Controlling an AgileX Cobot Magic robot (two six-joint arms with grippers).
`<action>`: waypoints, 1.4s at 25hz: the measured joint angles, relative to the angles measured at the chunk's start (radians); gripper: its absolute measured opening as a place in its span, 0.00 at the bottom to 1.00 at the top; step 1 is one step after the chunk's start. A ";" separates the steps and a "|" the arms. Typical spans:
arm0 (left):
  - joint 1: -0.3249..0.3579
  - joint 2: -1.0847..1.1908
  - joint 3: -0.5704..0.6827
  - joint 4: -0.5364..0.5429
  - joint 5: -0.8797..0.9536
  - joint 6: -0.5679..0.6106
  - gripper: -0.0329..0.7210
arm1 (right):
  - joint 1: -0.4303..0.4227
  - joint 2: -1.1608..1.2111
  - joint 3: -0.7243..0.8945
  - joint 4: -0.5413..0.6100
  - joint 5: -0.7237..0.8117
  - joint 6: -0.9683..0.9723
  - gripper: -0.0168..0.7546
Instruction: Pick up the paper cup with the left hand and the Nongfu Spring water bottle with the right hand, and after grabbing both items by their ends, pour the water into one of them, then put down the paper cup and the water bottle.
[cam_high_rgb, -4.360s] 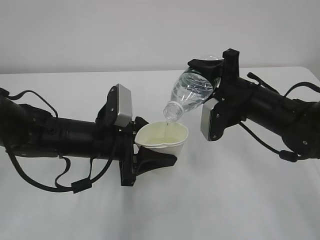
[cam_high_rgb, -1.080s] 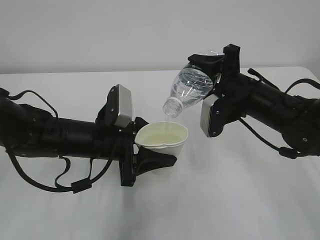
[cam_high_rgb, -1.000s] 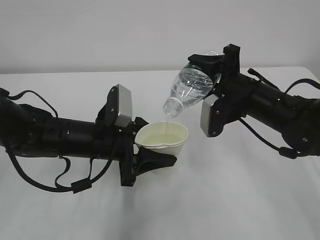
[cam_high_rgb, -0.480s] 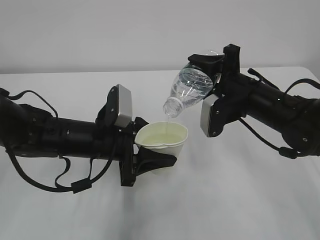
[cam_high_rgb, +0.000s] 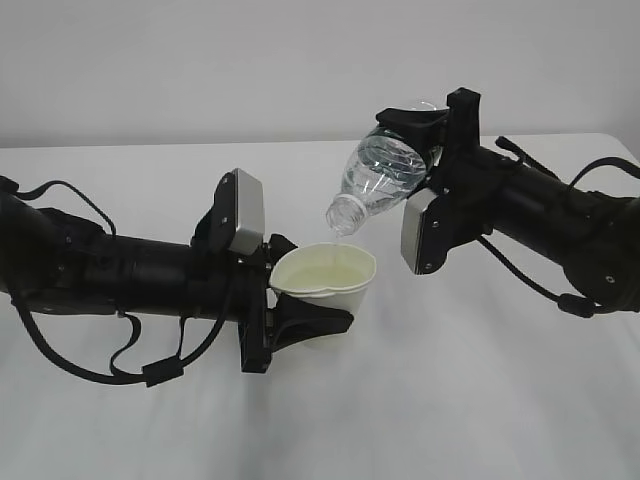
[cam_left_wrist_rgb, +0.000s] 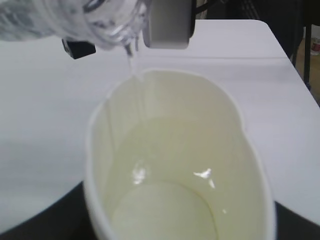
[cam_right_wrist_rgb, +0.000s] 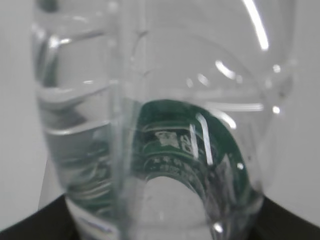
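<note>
Two things hang above the white tabletop (cam_high_rgb: 480, 400): the small off-white tapered paper cup (cam_high_rgb: 325, 276), clamped in the left hand's black pincer (cam_high_rgb: 300, 300) near the middle, and the small clear ribbed plastic Nongfu Spring water bottle (cam_high_rgb: 380, 180), gripped by its base end in the right hand's black pincer (cam_high_rgb: 425, 135), up and to the right of the cup. The bottle is tipped mouth-down toward the left, its open neck just above the cup's far rim and not touching it.

Against 4.4 seconds back, we see the bottle's neck has risen only slightly; over the last second nothing visibly shifts. In the left wrist view a thin stream runs from the neck onto the cup's inner wall, and water fills a good part of the cup. We judge the pour to be in progress, perhaps late; the right wrist view shows water remaining in the bottle. Setting both down is not yet done.

Through the bottle we see a dark green label (cam_right_wrist_rgb: 192, 150) with white print, too blurred to read; no writing shows on the cup.
</note>
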 joint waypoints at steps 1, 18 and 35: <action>0.000 0.000 0.000 0.000 0.000 0.000 0.59 | 0.000 0.000 0.000 0.000 0.000 0.000 0.55; 0.000 0.000 0.000 0.000 0.001 0.000 0.59 | 0.000 0.000 0.000 0.000 -0.004 0.000 0.55; 0.000 0.000 0.000 -0.002 0.001 0.000 0.59 | 0.000 0.000 0.000 0.000 -0.006 -0.003 0.55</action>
